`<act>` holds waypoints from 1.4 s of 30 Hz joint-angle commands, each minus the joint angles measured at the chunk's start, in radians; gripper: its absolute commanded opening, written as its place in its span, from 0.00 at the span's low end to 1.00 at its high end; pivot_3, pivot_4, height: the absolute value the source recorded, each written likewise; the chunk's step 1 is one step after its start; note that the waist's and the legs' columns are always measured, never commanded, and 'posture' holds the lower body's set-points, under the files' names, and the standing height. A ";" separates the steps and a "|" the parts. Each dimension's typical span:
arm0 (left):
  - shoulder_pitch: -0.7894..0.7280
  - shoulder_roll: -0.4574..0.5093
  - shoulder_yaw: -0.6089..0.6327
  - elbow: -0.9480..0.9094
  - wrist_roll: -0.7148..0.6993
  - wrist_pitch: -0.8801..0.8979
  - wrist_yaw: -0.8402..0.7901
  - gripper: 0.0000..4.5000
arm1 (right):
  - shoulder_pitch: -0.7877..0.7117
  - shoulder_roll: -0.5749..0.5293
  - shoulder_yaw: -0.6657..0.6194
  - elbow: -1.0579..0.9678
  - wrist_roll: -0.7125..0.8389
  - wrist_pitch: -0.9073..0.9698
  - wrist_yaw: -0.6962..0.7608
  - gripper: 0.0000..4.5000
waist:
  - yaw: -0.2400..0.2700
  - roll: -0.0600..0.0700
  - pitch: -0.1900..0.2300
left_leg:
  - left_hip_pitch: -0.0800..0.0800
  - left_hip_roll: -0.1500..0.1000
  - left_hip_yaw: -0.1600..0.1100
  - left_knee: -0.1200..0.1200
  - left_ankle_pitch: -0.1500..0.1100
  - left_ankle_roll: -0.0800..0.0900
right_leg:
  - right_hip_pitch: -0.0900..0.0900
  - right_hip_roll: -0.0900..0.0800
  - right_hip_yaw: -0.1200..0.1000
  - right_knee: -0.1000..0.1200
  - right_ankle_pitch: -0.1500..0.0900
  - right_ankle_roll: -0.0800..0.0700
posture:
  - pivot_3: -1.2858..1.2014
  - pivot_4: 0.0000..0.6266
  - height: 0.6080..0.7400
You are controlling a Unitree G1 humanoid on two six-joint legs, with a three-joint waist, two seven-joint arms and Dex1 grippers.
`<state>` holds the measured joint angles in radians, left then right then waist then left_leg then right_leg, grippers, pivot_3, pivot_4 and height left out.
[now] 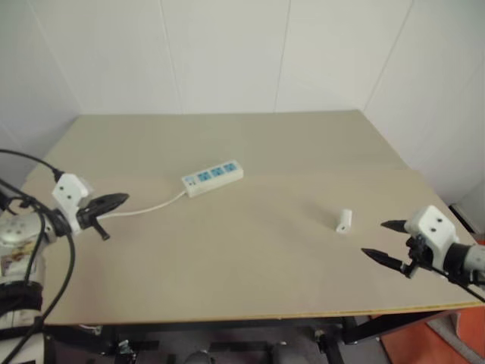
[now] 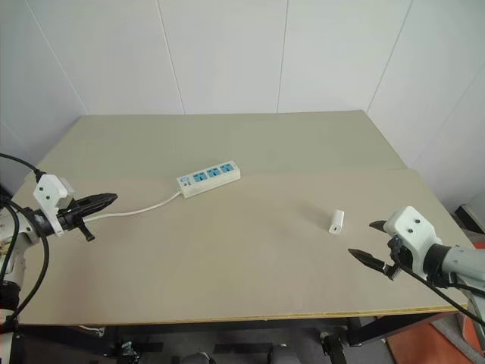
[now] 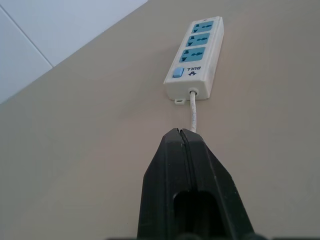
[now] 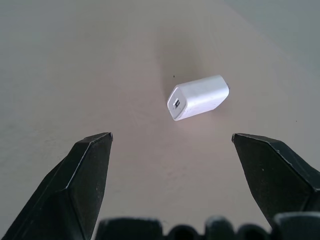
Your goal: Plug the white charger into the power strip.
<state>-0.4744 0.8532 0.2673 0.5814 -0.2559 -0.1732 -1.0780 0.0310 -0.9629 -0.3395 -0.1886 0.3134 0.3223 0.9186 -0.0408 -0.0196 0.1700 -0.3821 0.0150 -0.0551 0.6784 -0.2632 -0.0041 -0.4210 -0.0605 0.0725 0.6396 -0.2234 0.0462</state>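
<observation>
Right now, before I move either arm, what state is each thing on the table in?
white charger: lying on its side on the table, unplugged, not held.
power strip: flat on the table, all three sockets empty, cord attached.
left gripper: shut, empty, above the cord.
right gripper: open, empty, short of the charger.

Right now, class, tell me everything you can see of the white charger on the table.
The white charger is a small, smooth block with rounded edges, plastic by its look. One end face carries a small rectangular port. It lies on its side on the tan table, untouched and unplugged, well apart from the power strip. The right end effector hangs open just short of it, one finger to either side.
</observation>
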 commanded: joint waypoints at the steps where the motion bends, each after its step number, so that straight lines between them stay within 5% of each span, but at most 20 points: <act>1: -0.025 0.013 0.005 0.003 0.007 -0.035 0.017 0.00 | -0.012 -0.001 -0.018 -0.010 -0.011 -0.033 -0.005 1.00 | 0.000 0.000 0.000 | 0.000 0.000 0.000 0.000 0.000 0.000 | 0.000 0.000 0.000 0.000 0.000 0.000 | 0.52 0.24 1.00; 11: -0.036 -0.008 -0.005 0.029 0.022 -0.077 0.045 0.00 | -0.020 0.000 -0.011 -0.008 -0.023 -0.040 -0.002 1.00 | 0.000 0.000 0.000 | 0.000 0.000 0.000 0.000 0.000 0.000 | 0.000 0.000 0.000 0.000 0.000 0.000 | 0.52 0.24 1.00; 17: -0.188 -0.066 -0.049 0.248 0.132 -0.191 0.221 0.00 | -0.029 -0.006 -0.003 -0.021 -0.022 -0.029 0.001 1.00 | 0.008 0.000 0.000 | 0.000 -0.001 0.000 0.001 0.000 0.000 | 0.001 0.000 0.000 0.000 0.000 0.000 | 0.52 0.24 1.00; 27: -0.409 -0.193 -0.144 0.602 0.223 -0.182 0.240 0.00 | -0.126 0.030 0.055 -0.240 0.038 0.105 -0.060 1.00 | 0.003 -0.001 0.000 | -0.002 -0.001 -0.001 0.001 0.000 0.000 | -0.001 0.000 0.000 0.000 0.000 0.000 | 0.52 0.24 1.00; 31: -0.473 -0.218 -0.140 0.651 0.212 -0.131 0.178 0.20 | -0.115 0.064 0.075 -0.320 0.043 0.149 -0.101 1.00 | 0.003 -0.003 0.000 | -0.002 -0.001 -0.002 0.001 0.000 0.000 | -0.001 0.000 -0.001 0.001 0.000 0.000 | 0.52 0.24 1.00; 42: -0.546 -0.260 -0.166 0.699 0.244 -0.017 0.155 0.99 | -0.048 0.099 0.082 -0.396 0.027 0.196 -0.168 1.00 | 0.003 -0.003 0.000 | -0.002 -0.001 -0.002 0.001 0.000 0.000 | 0.000 0.000 -0.001 0.001 0.000 0.000 | 0.52 0.24 1.00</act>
<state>-0.9796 0.5862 0.1033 1.2834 -0.0174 -0.2053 -0.9248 -0.0145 -0.8692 -0.2410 -0.5398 0.3353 0.5084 0.7659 -0.0381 -0.0230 0.1699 -0.3839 0.0137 -0.0569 0.6798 -0.2632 -0.0041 -0.4214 -0.0603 0.0714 0.6410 -0.2233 0.0467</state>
